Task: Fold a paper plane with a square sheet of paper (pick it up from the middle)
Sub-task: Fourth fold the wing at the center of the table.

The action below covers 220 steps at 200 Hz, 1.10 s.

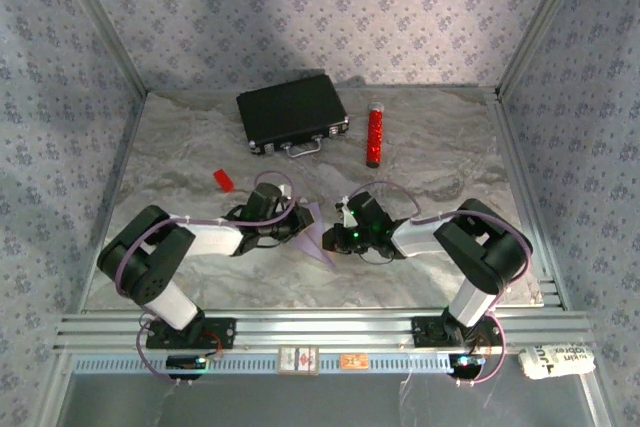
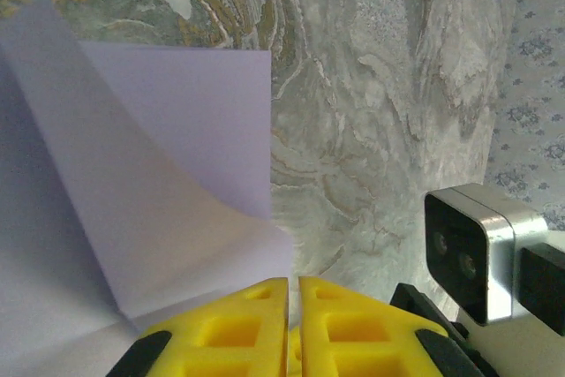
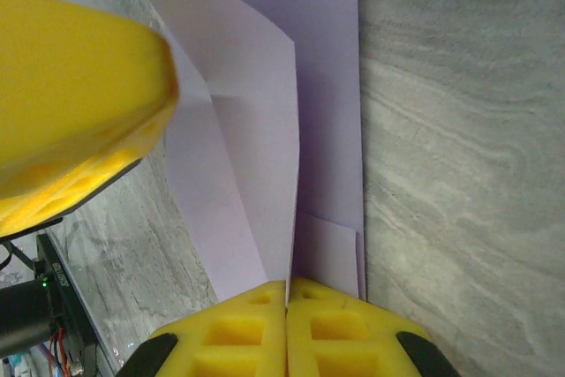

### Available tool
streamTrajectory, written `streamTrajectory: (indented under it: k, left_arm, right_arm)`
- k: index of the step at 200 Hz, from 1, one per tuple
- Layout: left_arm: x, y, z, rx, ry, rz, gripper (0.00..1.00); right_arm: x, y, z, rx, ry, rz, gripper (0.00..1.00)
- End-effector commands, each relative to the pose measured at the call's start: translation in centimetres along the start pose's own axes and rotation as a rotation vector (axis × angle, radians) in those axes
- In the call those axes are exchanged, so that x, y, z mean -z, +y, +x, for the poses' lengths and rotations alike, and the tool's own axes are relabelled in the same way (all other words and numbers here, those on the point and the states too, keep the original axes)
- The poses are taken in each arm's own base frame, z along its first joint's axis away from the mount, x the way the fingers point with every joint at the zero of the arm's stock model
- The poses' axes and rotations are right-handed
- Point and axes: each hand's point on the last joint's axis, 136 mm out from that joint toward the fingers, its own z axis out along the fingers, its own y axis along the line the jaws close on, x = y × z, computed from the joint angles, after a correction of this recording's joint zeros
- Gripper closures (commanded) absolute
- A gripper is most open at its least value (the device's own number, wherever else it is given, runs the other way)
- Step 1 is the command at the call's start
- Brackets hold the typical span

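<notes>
A: Top view: soft, even light from overhead. Table (image 1: pixel 440 147) bright, no glare. Back wall (image 1: pixel 320 37) dimmer toward 12 o'clock.
B: Noted. Wrist views: paper (image 2: pixel 177 130) sharp, its curled flap shaded grey. Right wrist view: yellow finger (image 3: pixel 79 86) at 10 o'clock badly blurred, too close.

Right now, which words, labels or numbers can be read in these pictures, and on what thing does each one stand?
No text is legible.
White wrapper at the right end of the front rail: dark print, too blurred to read.
Small white label and orange label on that rail: too small to read.
</notes>
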Motion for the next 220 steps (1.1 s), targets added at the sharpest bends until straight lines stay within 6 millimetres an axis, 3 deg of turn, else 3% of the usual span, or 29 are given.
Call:
streamTrajectory:
  k: [1, 60, 117, 164, 220]
  left_arm:
    - [-0.8, -1.5, 0.2, -0.012, 0.021, 0.055, 0.89]
    - [-2.0, 0.2, 0.5, 0.008, 0.032, 0.005, 0.90]
    - [-2.1, 3.4, 1.1, 0.042, 0.036, -0.095, 0.93]
    - [-2.2, 3.8, 1.4, 0.048, 0.045, -0.100, 0.93]
    - [-2.3, 4.0, 1.4, 0.048, 0.049, -0.103, 0.93]
  right_arm:
    - [-0.2, -0.8, 0.4, -0.017, 0.035, 0.023, 0.92]
    - [-0.2, -0.7, 0.3, -0.019, 0.043, 0.014, 0.92]
    - [0.0, -0.4, 0.1, -0.015, 0.047, 0.008, 0.88]
    - [0.7, -0.2, 0.6, 0.003, 0.059, 0.020, 0.83]
    - [1.7, -0.2, 1.4, 0.013, 0.061, 0.020, 0.87]
